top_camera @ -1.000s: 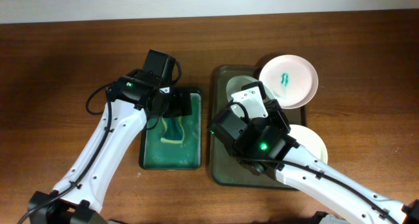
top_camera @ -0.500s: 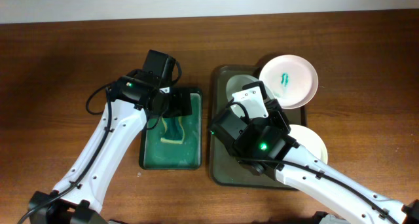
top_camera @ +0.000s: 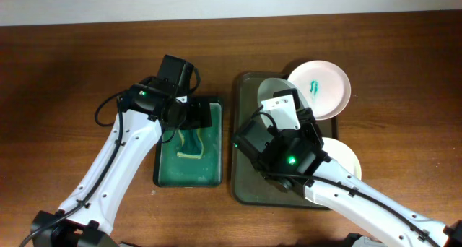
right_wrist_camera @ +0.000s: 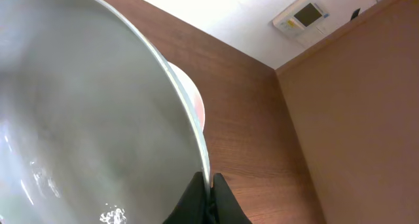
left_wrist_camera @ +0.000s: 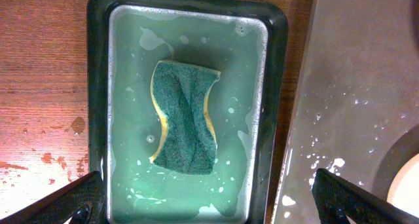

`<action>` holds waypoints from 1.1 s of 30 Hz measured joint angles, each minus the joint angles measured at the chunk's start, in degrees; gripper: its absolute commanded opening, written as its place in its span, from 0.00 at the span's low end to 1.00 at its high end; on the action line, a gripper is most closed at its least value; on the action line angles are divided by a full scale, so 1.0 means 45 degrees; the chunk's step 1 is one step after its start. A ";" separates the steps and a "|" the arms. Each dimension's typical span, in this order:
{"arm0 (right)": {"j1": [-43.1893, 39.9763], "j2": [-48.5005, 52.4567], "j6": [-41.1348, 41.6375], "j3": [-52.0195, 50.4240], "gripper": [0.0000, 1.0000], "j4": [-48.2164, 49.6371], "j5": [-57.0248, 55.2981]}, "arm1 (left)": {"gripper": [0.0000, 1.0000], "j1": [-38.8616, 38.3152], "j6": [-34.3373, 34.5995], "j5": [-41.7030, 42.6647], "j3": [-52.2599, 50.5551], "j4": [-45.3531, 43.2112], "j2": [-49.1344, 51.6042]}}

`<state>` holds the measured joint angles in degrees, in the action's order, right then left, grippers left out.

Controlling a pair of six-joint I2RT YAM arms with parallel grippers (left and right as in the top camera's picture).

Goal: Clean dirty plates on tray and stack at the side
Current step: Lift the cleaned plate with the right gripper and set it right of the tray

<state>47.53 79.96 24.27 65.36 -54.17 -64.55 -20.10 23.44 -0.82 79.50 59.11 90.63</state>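
Observation:
My right gripper is shut on the rim of a wet white plate, holding it tilted over the back of the dark olive-grey tray; in the overhead view this plate shows beside the gripper. A second plate with teal smears rests on the tray's back right corner. A third, plain plate lies on the tray's front right corner. My left gripper is open and empty above the sponge; it also shows in the overhead view.
The green-and-yellow sponge lies in soapy water in a small bright green tray left of the dark tray. The dark tray's wet floor shows in the left wrist view. Bare wooden table surrounds both trays.
The right gripper has shifted slightly to the right and back with the held plate. The left arm has not moved.

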 measured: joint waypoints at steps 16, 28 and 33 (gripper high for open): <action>-1.8336 0.0253 -0.1302 0.0005 0.04 0.1812 1.6966 | 0.99 0.0000 0.0000 0.0005 0.0005 0.0010 0.0000; -2.0949 0.3619 -0.0597 0.0000 0.68 0.1404 1.7573 | 0.99 0.0000 0.0000 0.0005 0.0005 0.0005 0.0000; -1.7447 0.0015 -0.2254 0.0083 0.67 -0.1268 1.8204 | 0.99 0.0000 0.0000 0.0005 0.0005 0.0010 0.0000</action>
<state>-30.98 80.03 14.13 65.73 -59.88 17.37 -20.10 23.44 -0.80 79.53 59.16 90.63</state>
